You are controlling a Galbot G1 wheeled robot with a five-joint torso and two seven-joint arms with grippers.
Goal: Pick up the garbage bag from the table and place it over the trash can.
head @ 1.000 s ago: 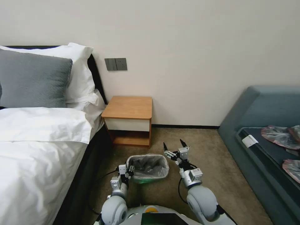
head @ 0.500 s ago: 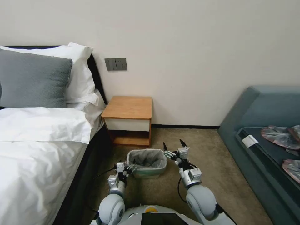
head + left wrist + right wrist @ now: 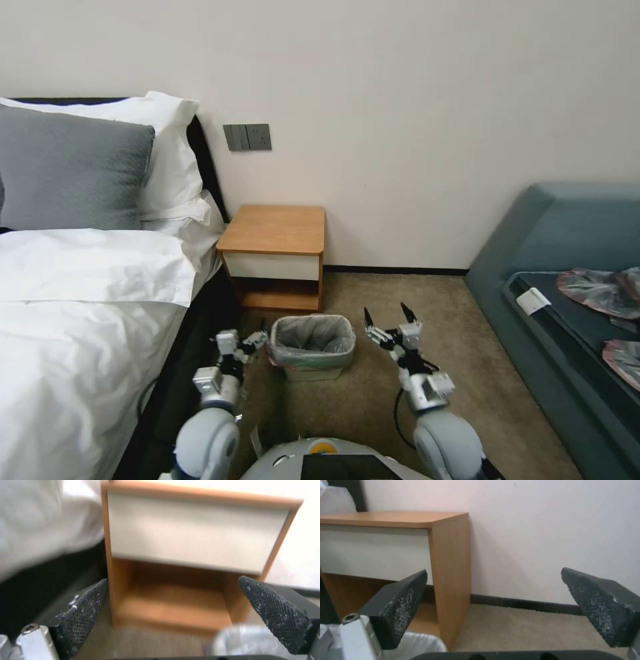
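Carpeted floor carries the trash can (image 3: 313, 346), already lined by the garbage bag (image 3: 313, 335), before the table (image 3: 275, 230). Left claw (image 3: 248, 341) and right claw (image 3: 390, 321) are spread beside it, empty; withdrawal should be kept clear of the rim.

Left wrist view: table (image 3: 196, 527) faced.

Right wrist view: table (image 3: 450, 562) alongside.

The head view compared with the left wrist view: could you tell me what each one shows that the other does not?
The head view alone shows the right gripper, open beside the trash can, plus the sofa and the table top. The left wrist view alone looks into the table's open lower shelf from close. Both show the table, the bagged trash can and the open left gripper.
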